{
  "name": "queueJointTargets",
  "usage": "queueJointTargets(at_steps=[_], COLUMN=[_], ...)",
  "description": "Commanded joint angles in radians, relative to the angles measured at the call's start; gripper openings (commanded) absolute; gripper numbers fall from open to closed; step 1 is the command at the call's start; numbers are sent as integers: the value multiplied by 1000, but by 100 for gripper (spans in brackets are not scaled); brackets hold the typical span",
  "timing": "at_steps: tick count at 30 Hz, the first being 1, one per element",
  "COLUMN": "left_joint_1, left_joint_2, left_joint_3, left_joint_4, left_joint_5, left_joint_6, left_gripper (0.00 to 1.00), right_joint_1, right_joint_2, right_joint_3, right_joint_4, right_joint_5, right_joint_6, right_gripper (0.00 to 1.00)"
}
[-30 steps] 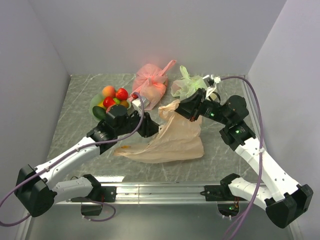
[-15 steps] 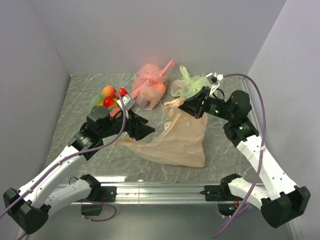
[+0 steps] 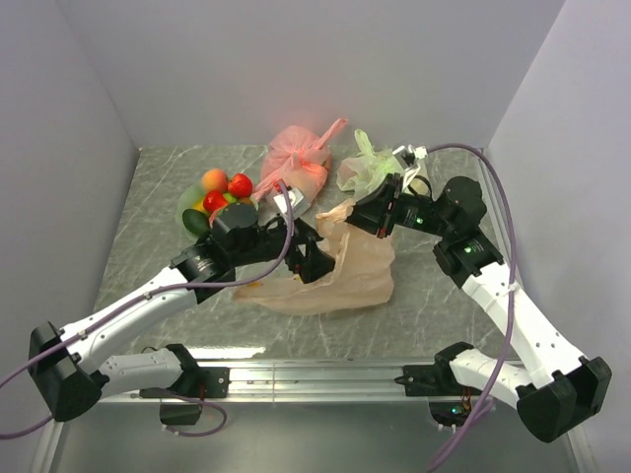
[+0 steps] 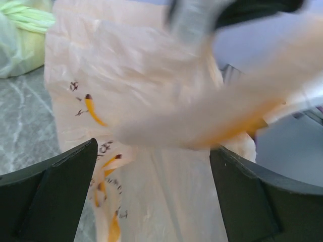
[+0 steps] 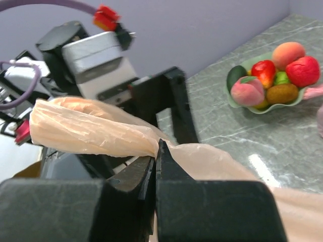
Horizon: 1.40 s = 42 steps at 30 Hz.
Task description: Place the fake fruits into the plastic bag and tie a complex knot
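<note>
From above, the pale orange plastic bag (image 3: 340, 276) hangs crumpled above the table (image 3: 148, 246) between the arms, its upper handle pinched by the right gripper (image 3: 367, 215), the left gripper (image 3: 314, 258) at its left edge, and the fake fruits (image 3: 222, 192) piled in a green dish (image 3: 184, 204) far left. The left wrist view shows that gripper's fingers (image 4: 50, 196) spread wide, with the bag's film (image 4: 151, 91) between them, ungripped. The right wrist view shows the right gripper (image 5: 155, 151) clamped shut on the bag's twisted handle (image 5: 86, 128).
</note>
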Motion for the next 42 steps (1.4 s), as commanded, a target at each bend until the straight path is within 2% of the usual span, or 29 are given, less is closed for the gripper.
queueJointTargets(at_steps=[1, 5, 7, 10, 11, 12, 14, 15, 16, 17, 20, 24, 25, 32, 37, 42], left_joint_1=[-6, -8, 17, 60, 78, 87, 109, 109, 109, 106, 80, 46, 20, -4, -11, -14], left_joint_2=[30, 75, 72, 62, 55, 50, 29, 20, 9, -25, -80, -108, -111, -138, -125, -57], left_joint_3=[58, 53, 21, -22, -30, -37, -54, -60, -69, -85, -123, -140, -137, -142, -106, -59], left_joint_4=[80, 61, 96, 170, 188, 213, 251, 252, 258, 262, 206, 134, 114, 75, 127, 166], left_joint_5=[-140, -260, -238, -148, -123, -77, -37, -4, 13, 23, -4, -13, -36, -10, -56, -217], left_joint_6=[3, -25, -72, -146, -161, -195, -215, -206, -200, -197, -149, -71, -53, -28, -95, -105], left_gripper=[97, 90, 86, 67, 52, 42, 31, 37, 50, 70, 78, 85, 93, 98, 99, 99], right_joint_1=[27, 43, 43, 43, 43, 45, 36, 33, 31, 25, 25, 28, 30, 36, 66, 97], right_joint_2=[-1, 3, 9, 14, 16, 17, 22, 22, 22, 19, 19, 25, 31, 29, 3, 5], right_joint_3=[46, 52, 60, 58, 57, 57, 55, 55, 54, 52, 45, 45, 51, 66, 42, 31], right_joint_4=[66, 95, 95, 112, 116, 106, 94, 87, 81, 90, 113, 135, 136, 92, 57, 55], right_joint_5=[-48, -99, -111, -135, -142, -137, -129, -116, -102, -88, -24, 10, 13, 71, 127, 96], right_joint_6=[38, 81, 95, 116, 116, 113, 95, 90, 83, 84, 104, 136, 144, 107, 44, 43], right_gripper=[0, 0, 0, 0, 0, 0, 0, 0, 0, 0, 0, 0, 0, 0, 0, 0])
